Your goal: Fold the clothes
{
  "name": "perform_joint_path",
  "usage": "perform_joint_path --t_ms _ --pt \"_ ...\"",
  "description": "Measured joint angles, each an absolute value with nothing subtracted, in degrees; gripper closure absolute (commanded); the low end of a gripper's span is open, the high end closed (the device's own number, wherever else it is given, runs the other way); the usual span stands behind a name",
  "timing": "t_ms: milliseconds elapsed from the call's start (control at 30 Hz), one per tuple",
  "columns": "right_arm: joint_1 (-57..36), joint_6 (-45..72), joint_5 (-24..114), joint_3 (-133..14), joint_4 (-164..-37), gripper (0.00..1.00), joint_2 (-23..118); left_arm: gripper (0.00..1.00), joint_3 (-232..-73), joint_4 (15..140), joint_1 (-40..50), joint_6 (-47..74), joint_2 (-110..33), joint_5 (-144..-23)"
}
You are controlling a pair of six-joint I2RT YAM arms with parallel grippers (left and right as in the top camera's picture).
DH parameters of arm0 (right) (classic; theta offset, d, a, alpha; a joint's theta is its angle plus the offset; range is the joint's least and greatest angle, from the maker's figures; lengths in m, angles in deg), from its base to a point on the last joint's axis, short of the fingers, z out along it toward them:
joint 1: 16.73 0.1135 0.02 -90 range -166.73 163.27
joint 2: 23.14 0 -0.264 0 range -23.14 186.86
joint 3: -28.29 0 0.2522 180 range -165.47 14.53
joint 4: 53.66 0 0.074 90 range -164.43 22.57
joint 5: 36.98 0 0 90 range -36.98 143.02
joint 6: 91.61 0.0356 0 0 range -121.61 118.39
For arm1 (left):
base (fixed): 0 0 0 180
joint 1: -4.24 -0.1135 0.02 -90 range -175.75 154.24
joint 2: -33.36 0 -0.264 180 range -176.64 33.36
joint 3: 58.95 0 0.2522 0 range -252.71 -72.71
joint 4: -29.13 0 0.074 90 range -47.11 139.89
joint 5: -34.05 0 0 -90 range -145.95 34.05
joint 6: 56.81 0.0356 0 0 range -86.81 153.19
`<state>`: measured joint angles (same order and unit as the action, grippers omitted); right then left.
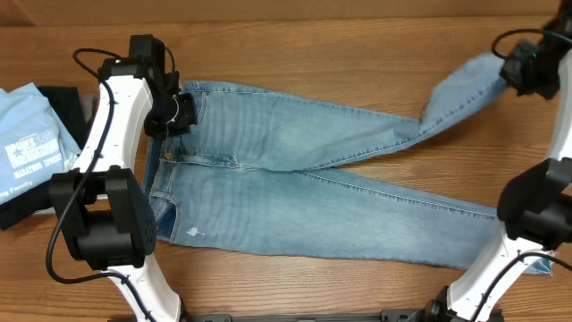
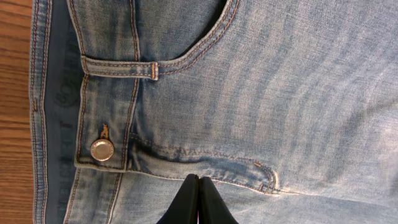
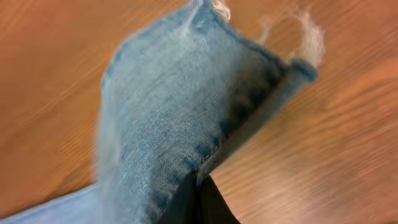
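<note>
One wooden table point(image 1: 313, 36) was seen, and one pair of jeans point(image 1: 295, 188) was spread on it, taking most of the middle. The long axis of the jeans was laid from left to right across the table. The waistband was pointed to the left side and the two legs were pointed to the right, opened in a narrow V. The lower leg point(image 1: 384, 219) was laid flat and was run toward the near right corner. The upper leg point(image 1: 357, 134) was run toward the far right corner, and its end was raised off the wood.

Two arms were counted. The left gripper point(image 1: 174, 112) was placed over the waistband area. In the left wrist view its fingers point(image 2: 189, 202) were pressed together, with the tips at the denim beside the fly. No cloth was caught between them. The right gripper point(image 1: 517, 76) was closed on the ankle end of the upper leg, and the cloth was held up in a fold.

One light blue T-shirt point(image 1: 27, 134) with white print was laid at the left edge, on dark folded garments point(image 1: 63, 103) whose number could not be told.

One frayed hem point(image 3: 305, 37) was shown in the right wrist view. One metal button point(image 2: 102, 150) was seen on the waistband, and one small white scuff point(image 1: 194, 233) near the lower pocket.
</note>
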<state>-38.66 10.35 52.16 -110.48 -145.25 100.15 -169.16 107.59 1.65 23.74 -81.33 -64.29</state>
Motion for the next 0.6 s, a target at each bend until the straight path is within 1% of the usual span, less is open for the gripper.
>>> perform_joint_path --t_ms 167,200,233,300,333,367,433,467,500,533,600 --pt "-45.72 10.40 53.36 -97.96 -141.40 0.94 100.37 0.96 -169.16 107.64 0.72 22.45 -81.33 -63.79" --pt "-47.17 10.40 53.27 -96.47 -140.92 0.92 100.37 0.96 -169.16 107.59 0.34 22.42 -81.35 -63.70" --pt "-49.26 10.51 53.32 -94.66 -140.46 0.75 100.37 0.96 -169.16 107.62 -0.03 22.42 -81.33 -63.61" --pt "-51.78 10.48 53.93 -93.76 -139.37 0.62 100.37 0.96 -169.16 107.62 -0.03 22.42 -81.33 -63.44" --pt "-52.59 10.35 54.13 -93.76 -139.19 0.51 100.37 0.96 -169.16 107.59 -0.03 22.42 -81.33 -63.44" --pt "-53.15 10.48 54.41 -93.76 -139.13 0.45 100.37 0.96 -169.16 107.62 -0.03 22.42 -81.33 -63.44" --pt "-53.37 10.42 54.76 -93.76 -139.41 0.47 100.37 0.96 -169.16 107.57 -0.03 22.40 -81.33 -63.44" --pt "-53.24 10.29 54.80 -93.76 -140.05 0.51 100.37 0.96 -169.16 107.46 -0.03 22.40 -81.35 -63.44" --pt "-53.09 10.22 54.76 -93.74 -140.92 0.51 100.37 0.96 -169.16 107.11 -0.03 22.40 -81.33 -63.44" --pt "-53.05 10.31 54.74 -93.72 -142.67 0.43 100.37 0.95 -169.16 106.65 -0.03 22.40 -81.33 -63.44" --pt "-53.07 9.96 54.50 -93.72 -144.00 0.34 100.37 0.89 -169.16 105.17 -0.03 22.40 -81.33 -63.41"
